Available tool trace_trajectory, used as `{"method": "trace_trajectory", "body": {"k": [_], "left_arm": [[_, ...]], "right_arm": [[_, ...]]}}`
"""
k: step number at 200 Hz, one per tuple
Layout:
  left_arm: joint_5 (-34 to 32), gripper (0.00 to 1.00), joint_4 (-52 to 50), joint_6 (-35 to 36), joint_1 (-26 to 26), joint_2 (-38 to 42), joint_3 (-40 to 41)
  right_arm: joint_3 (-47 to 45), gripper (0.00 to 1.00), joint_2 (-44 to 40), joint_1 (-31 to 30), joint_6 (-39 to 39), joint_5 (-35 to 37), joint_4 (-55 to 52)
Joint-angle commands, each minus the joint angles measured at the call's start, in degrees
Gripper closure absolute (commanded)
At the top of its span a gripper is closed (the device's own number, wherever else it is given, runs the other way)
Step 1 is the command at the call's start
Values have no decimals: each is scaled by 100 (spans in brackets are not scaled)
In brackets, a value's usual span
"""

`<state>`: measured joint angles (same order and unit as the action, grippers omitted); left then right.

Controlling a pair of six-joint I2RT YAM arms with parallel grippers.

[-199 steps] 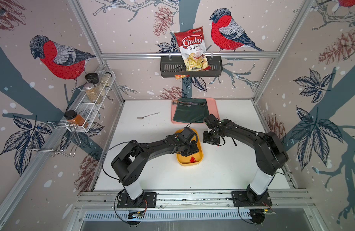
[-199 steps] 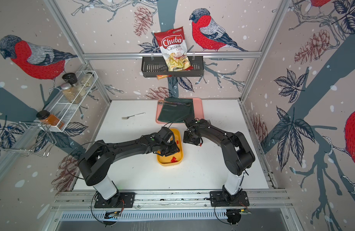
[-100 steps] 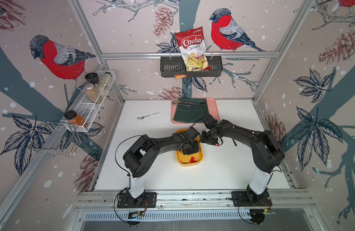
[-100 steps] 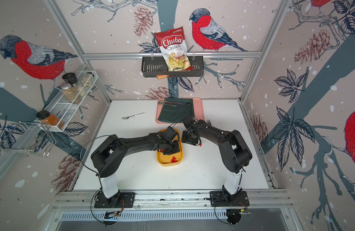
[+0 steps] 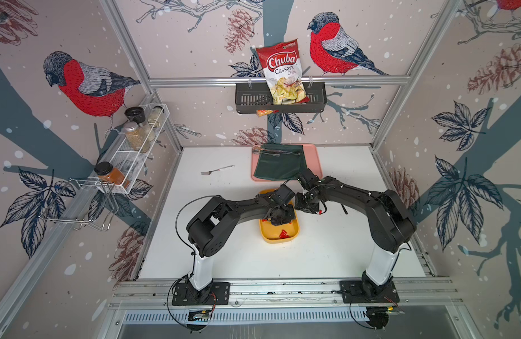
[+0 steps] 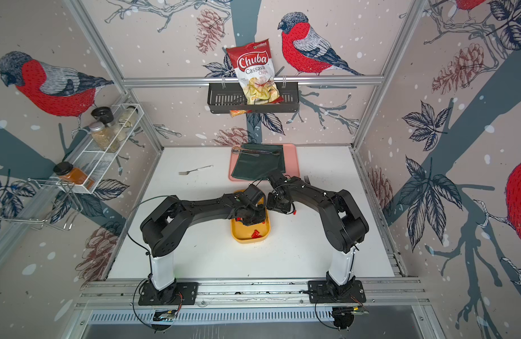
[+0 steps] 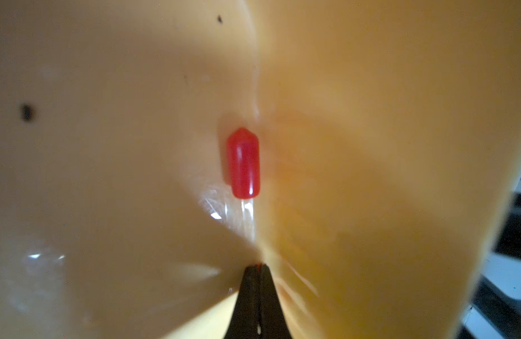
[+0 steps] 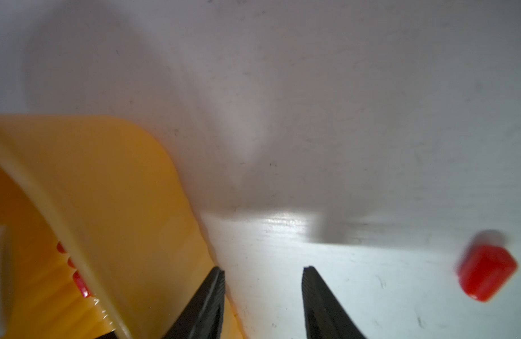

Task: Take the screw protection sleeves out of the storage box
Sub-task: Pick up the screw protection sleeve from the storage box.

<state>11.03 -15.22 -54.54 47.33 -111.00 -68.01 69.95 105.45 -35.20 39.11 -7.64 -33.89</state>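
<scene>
Reaching into the storage box (image 5: 271,234) with closed left fingers

Left gripper (image 7: 258,267) sits inside the storage box, fingertips pressed together, one red screw protection sleeve (image 7: 243,163) loose on the box floor. Right gripper (image 8: 263,268) stands open just outside the box wall, another sleeve (image 8: 486,271) on the white table (image 8: 341,88) beside the box

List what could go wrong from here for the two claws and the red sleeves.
The left claw is shut inside the storage box, but a red sleeve lies loose ahead of its tips; it may lift out empty.
The right claw stands open with one finger close to the box's outer wall; moving could shove the box.
Another sleeve lies on the table beside that claw and could get knocked away.
</scene>
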Motion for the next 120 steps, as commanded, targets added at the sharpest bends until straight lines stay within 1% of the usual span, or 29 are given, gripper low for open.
{"method": "trace_trajectory", "body": {"k": [1, 27, 45, 69, 84, 89, 103, 120], "left_arm": [[-37, 100, -520, 196, 20, -50, 51], [-104, 100, -657, 280, 13, 137, -55], [-292, 100, -934, 394, -21, 411, -290], [-437, 100, -1463, 764, -231, 877, -665], [-609, 100, -1858, 1002, -553, 1311, -647], [-652, 100, -1945, 1096, -706, 1567, -560], [-813, 100, -2277, 1424, -1246, 2118, -219], [-1209, 100, -2626, 1894, -1977, 2651, 320]], "right_arm": [[48, 52, 9, 26, -27, -39, 14], [70, 52, -60, 107, -18, -54, 4], [97, 52, -144, 168, -10, -27, -13], [172, 52, -240, 207, -24, -18, -52], [257, 52, -232, 202, -59, -11, -137], [279, 52, -228, 191, -73, 8, -182], [410, 52, -235, 126, -101, 83, -283], [581, 52, -228, 36, -114, 150, -370]]}}
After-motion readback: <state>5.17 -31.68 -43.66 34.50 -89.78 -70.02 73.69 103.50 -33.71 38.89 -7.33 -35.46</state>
